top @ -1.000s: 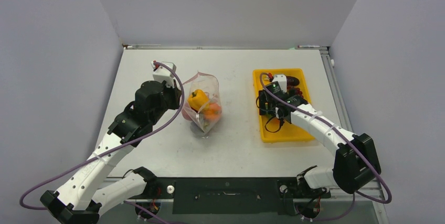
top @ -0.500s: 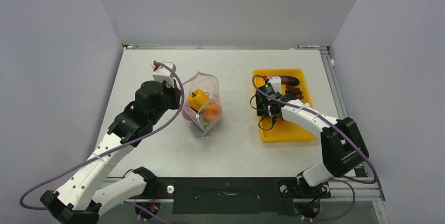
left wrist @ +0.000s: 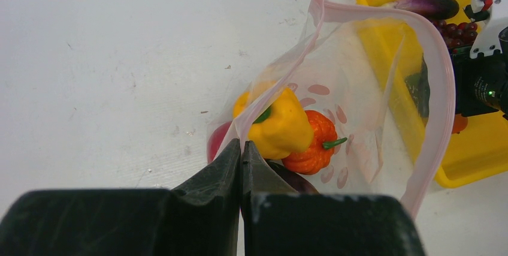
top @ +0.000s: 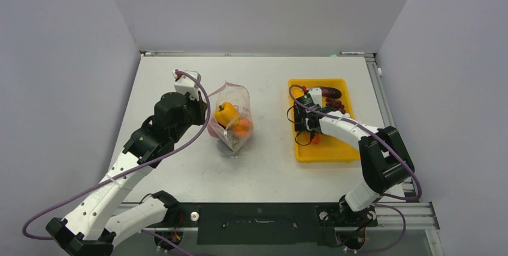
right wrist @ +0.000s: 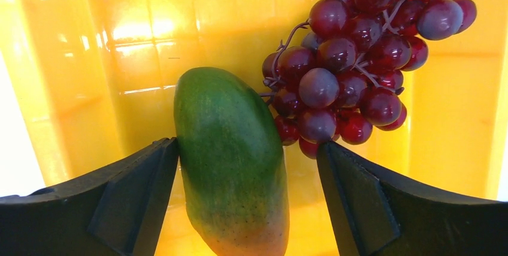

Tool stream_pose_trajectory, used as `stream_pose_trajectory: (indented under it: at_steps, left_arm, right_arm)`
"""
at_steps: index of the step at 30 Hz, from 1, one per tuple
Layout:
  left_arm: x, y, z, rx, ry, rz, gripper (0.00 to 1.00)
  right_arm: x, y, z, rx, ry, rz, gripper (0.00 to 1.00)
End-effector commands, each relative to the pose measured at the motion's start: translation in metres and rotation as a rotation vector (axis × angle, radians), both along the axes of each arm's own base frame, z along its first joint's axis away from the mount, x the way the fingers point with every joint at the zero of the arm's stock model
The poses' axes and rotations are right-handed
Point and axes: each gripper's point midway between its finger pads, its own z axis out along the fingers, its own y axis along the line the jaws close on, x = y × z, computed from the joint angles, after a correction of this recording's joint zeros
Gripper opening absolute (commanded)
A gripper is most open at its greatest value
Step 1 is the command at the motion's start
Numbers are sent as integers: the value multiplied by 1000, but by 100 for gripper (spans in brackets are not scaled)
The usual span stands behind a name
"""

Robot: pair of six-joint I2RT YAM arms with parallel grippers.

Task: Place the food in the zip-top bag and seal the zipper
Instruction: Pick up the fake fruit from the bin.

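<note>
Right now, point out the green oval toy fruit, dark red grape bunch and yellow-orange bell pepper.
green oval toy fruit (right wrist: pixel 230 160): right wrist view, middle of its skin.
dark red grape bunch (right wrist: pixel 337 54): right wrist view, a grape near its middle.
yellow-orange bell pepper (left wrist: pixel 284 127): left wrist view, its body.

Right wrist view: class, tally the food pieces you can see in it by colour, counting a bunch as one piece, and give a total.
Green: 1, the mango-shaped piece
Dark red: 1, the grape bunch
Total: 2
</note>
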Motion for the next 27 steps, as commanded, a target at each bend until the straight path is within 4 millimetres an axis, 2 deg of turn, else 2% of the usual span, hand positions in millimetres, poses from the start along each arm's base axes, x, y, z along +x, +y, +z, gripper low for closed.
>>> stream_pose_trajectory:
  at_steps: [1, 6, 10, 13, 17, 20, 27]
  left_arm:
    - [3, -2, 26, -35, -65, -7, 0]
    - [3, -1, 25, -34, -63, -7, 0]
    - [3, -2, 25, -35, -64, -6, 0]
    - [3, -1, 25, -34, -64, -5, 0]
    - [4, -1, 24, -32, -62, -3, 0]
    - [4, -1, 23, -30, -59, -2, 0]
    - [5, -2, 22, -27, -54, -2, 0]
  right_arm:
    - [12, 9, 11, 49, -53, -6, 84]
    - [9, 11, 12, 76, -58, 2, 65]
    - [7, 12, 16, 86, -63, 4, 39]
    - [8, 11, 28, 93, -88, 0, 27]
    - [13, 13, 58, 109, -151, -1, 15]
    - [16, 19, 88, 128, -213, 9, 13]
    - [13, 59, 168, 241, -372, 106, 13]
